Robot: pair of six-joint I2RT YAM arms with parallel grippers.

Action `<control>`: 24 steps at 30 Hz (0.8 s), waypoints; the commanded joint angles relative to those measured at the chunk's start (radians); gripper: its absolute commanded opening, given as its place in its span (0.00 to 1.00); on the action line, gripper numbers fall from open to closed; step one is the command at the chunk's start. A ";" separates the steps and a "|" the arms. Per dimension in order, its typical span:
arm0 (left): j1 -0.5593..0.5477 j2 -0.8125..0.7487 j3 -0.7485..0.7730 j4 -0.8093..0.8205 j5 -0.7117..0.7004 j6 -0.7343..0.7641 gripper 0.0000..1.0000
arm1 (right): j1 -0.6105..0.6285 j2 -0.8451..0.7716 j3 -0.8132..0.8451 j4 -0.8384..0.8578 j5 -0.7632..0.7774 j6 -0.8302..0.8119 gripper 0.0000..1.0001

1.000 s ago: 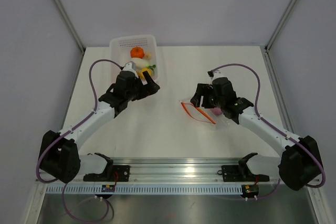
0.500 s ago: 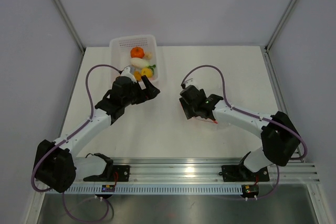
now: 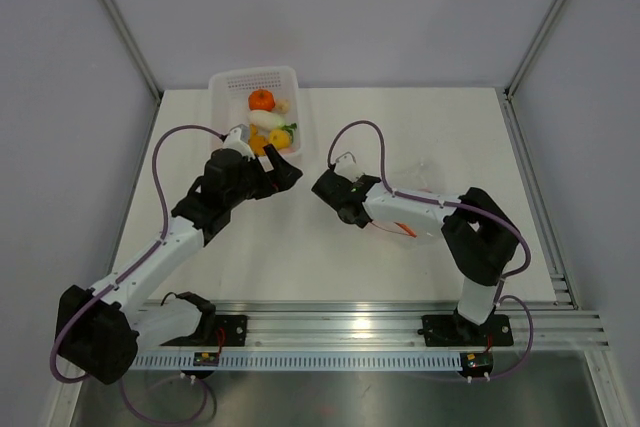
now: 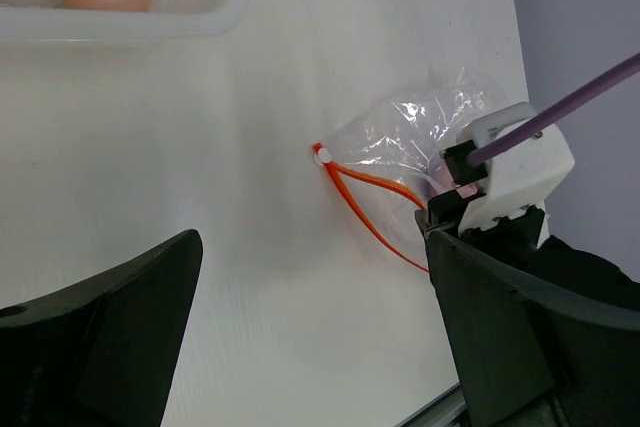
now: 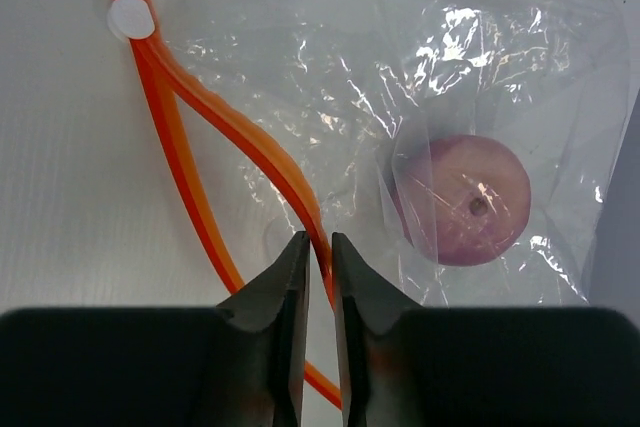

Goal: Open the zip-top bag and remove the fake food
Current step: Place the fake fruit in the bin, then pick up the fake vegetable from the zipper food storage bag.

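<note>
no readable text, label, brand, number or sign in any view, nothing legible on the zip-top bag (image 5: pixel 300 77), the white basket (image 3: pixel 232 80), or the table (image 3: pixel 420 127)

PLACE: robotics lab, closed test cell | WALLS: plain grey panels (image 3: pixel 330 7) held by bare aluminium struts (image 3: pixel 115 17) | SURFACE: white counter (image 3: pixel 450 127) fronted by an aluminium rail (image 3: pixel 330 322) | GEAR: left arm (image 3: pixel 170 242) and right arm (image 3: pixel 420 212) mounted at that rail, purple cables (image 3: pixel 160 152) looping off them
</note>
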 commanded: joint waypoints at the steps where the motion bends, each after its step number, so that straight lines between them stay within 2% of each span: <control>1: 0.006 -0.039 0.000 0.023 0.005 0.018 0.98 | 0.017 0.009 0.065 -0.031 0.095 0.034 0.19; 4: 0.013 -0.050 -0.005 0.020 0.010 0.016 0.98 | 0.019 0.009 0.078 -0.016 0.086 0.030 0.05; 6: 0.020 -0.056 -0.008 0.021 0.014 0.013 0.98 | 0.020 0.003 0.088 0.003 0.072 0.037 0.00; 14: 0.101 -0.044 -0.054 0.080 0.114 -0.037 0.98 | 0.017 -0.046 0.134 0.107 -0.049 0.222 0.00; 20: 0.122 -0.045 -0.065 0.081 0.110 -0.036 0.98 | -0.006 0.035 0.258 0.168 -0.211 0.363 0.00; 21: 0.125 -0.044 -0.066 0.081 0.110 -0.036 0.98 | -0.015 0.058 0.276 0.180 -0.233 0.372 0.02; 22: 0.129 -0.044 -0.066 0.081 0.111 -0.034 0.98 | -0.017 0.068 0.313 0.185 -0.268 0.372 0.13; 23: 0.130 -0.044 -0.066 0.083 0.111 -0.033 0.98 | -0.017 0.077 0.331 0.184 -0.279 0.371 0.43; 24: 0.132 -0.042 -0.068 0.081 0.110 -0.033 0.98 | -0.017 0.086 0.347 0.175 -0.285 0.363 0.58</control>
